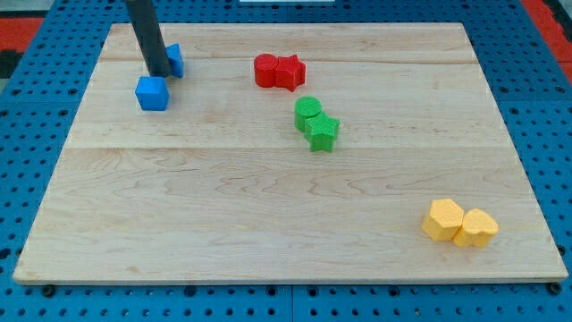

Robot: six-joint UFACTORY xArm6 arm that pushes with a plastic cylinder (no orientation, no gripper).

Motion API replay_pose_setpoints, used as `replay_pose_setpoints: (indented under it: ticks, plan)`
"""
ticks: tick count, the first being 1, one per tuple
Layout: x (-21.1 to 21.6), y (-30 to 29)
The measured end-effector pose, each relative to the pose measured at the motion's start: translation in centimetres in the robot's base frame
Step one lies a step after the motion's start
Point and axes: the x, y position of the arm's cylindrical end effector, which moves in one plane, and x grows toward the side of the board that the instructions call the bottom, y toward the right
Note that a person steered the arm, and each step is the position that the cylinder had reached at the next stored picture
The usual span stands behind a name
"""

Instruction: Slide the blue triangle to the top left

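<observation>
One blue triangle (176, 60) beside my tip (158, 73), on the view's right (pincer state: cannot tell)

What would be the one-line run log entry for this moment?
tip: top left, touching blue triangle | blue cube: just below tip | red, green, yellow pairs: apart, untouched

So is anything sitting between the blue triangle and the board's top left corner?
Nothing visible. The blue triangle sits partly hidden behind my tip, which is on its left side. The blue cube lies below that path, not in it.
</observation>
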Motion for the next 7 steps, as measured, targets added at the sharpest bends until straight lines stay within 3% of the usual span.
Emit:
replay_pose_setpoints:
  ticks: [2, 5, 7]
  plan:
    - [-0.6, 3.1]
    - [-3.1, 2.4]
    - [-5.1, 7.1]
